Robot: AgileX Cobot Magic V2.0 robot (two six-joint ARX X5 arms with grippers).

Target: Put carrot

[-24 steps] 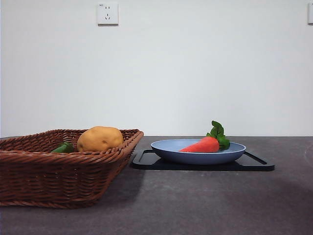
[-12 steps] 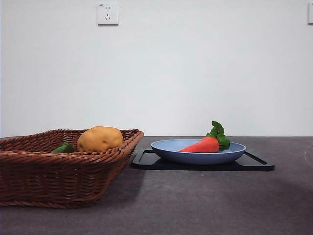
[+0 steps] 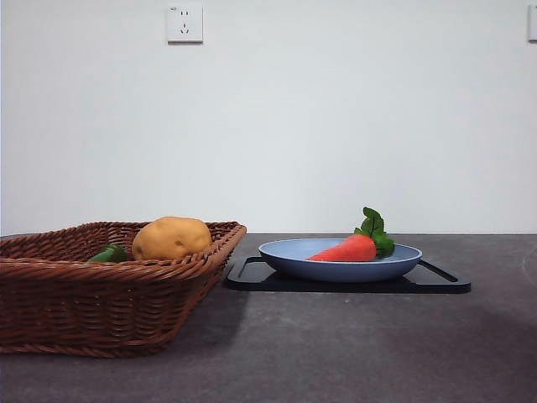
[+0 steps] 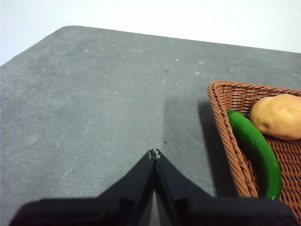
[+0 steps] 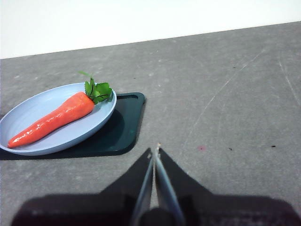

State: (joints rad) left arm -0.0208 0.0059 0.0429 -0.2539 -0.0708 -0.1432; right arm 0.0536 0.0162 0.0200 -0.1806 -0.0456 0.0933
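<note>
Looked like a lab test bench: bare grey table (image 3: 352, 353), blank white wall (image 3: 336, 126), one wall socket (image 3: 185, 23).

lower frame: bare table (image 3: 352, 353) | left: wicker basket (image 3: 101, 302) blocks | centre-right: plate (image 3: 336, 267) on black tray (image 3: 436, 284)

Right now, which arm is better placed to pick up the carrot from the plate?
The right. Its shut gripper faces the carrot on the blue plate. The left gripper, also shut, hangs beside the basket, with no carrot in its view.
</note>
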